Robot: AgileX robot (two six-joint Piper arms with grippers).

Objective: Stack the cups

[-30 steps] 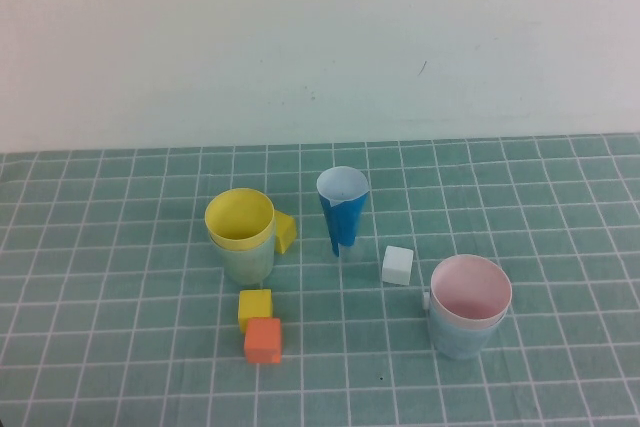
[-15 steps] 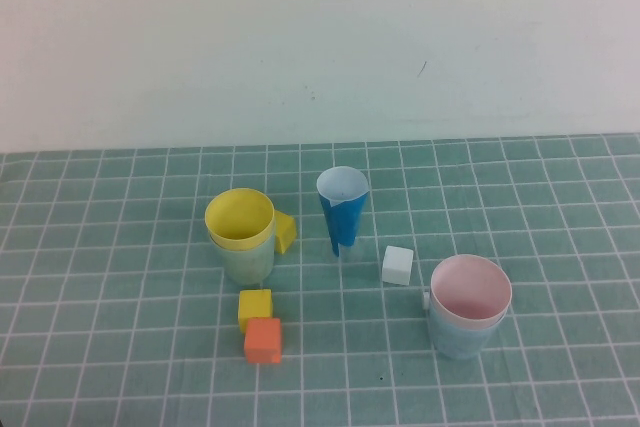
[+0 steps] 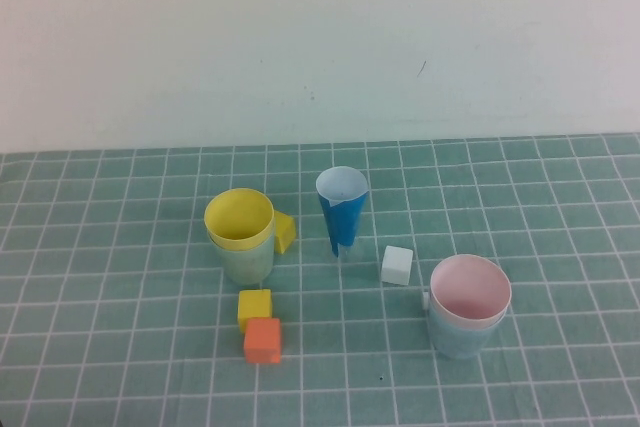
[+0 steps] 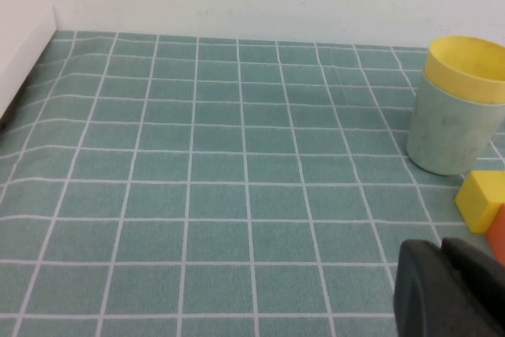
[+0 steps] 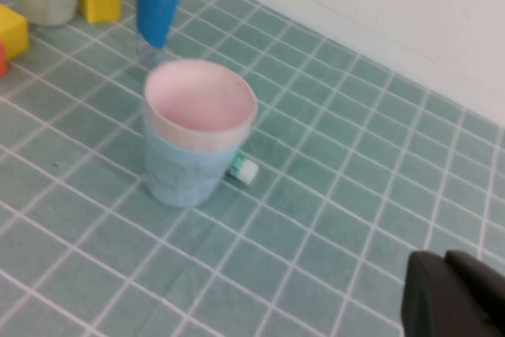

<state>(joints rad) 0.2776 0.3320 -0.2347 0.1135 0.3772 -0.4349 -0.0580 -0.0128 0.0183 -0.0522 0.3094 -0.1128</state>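
The yellow cup sits nested in the pale green cup at centre left. The pink cup sits nested in the light blue cup at front right. Neither gripper shows in the high view. My left gripper is shut and empty, high over the mat, apart from the yellow cup in the green one. My right gripper is shut and empty, apart from the pink cup in the blue one.
A tall blue cone stands upright mid-table. A white cube lies beside it. A yellow cube and an orange cube lie before the yellow-green pair, another yellow cube behind. A small white piece lies by the blue cup.
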